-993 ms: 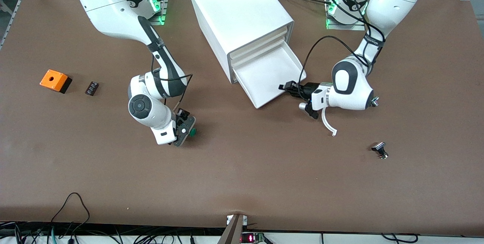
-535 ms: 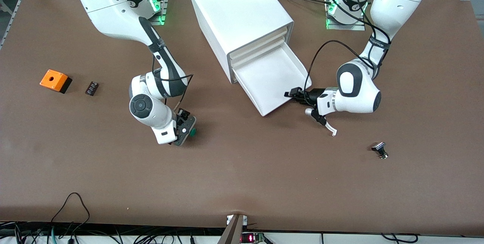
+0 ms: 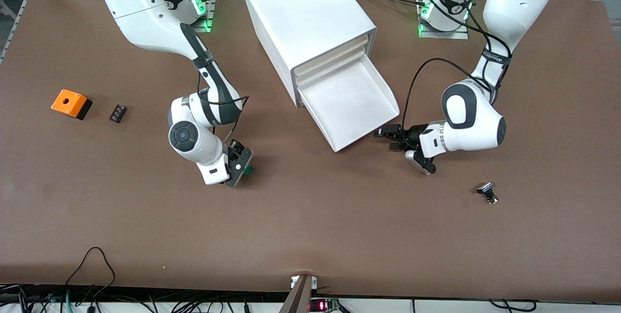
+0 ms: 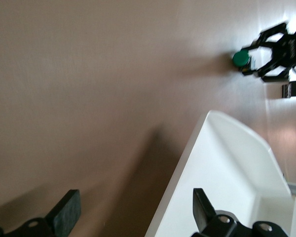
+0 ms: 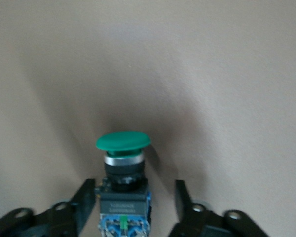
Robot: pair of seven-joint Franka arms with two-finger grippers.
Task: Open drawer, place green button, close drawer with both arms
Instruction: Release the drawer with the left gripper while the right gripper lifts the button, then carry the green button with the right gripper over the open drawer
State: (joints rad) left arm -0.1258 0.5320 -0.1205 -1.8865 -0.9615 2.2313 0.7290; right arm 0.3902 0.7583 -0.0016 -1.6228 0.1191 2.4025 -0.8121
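Observation:
The lowest drawer (image 3: 349, 102) of the white cabinet (image 3: 305, 17) stands pulled out, its tray bare. My left gripper (image 3: 383, 132) is open just in front of the drawer's front wall (image 4: 187, 163) and holds nothing. In the left wrist view the fingers (image 4: 64, 212) stand wide apart. The green-capped button (image 3: 247, 170) lies on the table toward the right arm's end, nearer the front camera than the cabinet. My right gripper (image 3: 241, 163) is down around it. In the right wrist view one finger (image 5: 86, 195) touches the button's dark body (image 5: 123, 200); a gap shows at the other.
An orange box with a hole (image 3: 71, 103) and a small black part (image 3: 118, 113) lie at the right arm's end. A black-and-silver part (image 3: 487, 191) lies toward the left arm's end, nearer the front camera than the left gripper.
The left gripper pulled the drawer out a little more, then opened, let go of the drawer's front and drew back from it. The right gripper's fingers came closer together around the button.

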